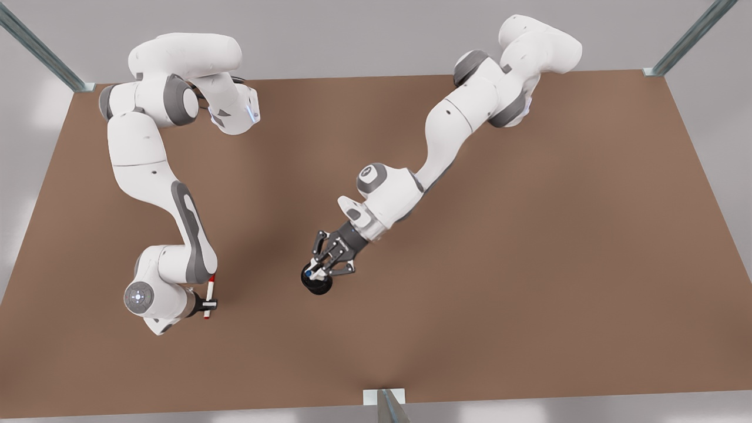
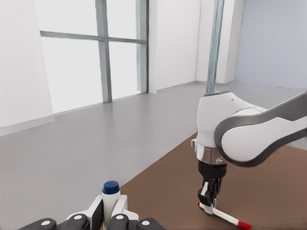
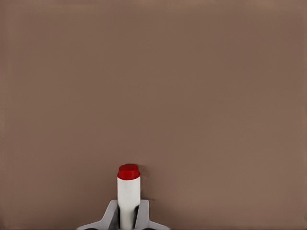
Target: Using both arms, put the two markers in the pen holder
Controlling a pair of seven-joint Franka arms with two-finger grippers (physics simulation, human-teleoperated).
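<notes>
In the middle of the table stands the black pen holder (image 1: 318, 285). My left gripper (image 1: 322, 267) hangs right over it, shut on the blue marker (image 1: 307, 272), whose blue end shows at the holder's rim. The left wrist view shows that marker's blue cap (image 2: 111, 188) sticking out between the fingers of the left gripper (image 2: 110, 213). At the front view's left, my right gripper (image 1: 207, 304) is shut on the red marker (image 1: 209, 294), low over the table. The right wrist view shows its white barrel and red end (image 3: 128, 184) in the right gripper (image 3: 128, 216). From the left wrist I see the right gripper (image 2: 209, 199) and the red marker (image 2: 228, 218).
The brown table (image 1: 529, 264) is bare to the front view's right of the holder and between the two arms. Metal frame posts (image 1: 385, 405) stand at the table's edges and corners. Both arm bases sit along the far edge.
</notes>
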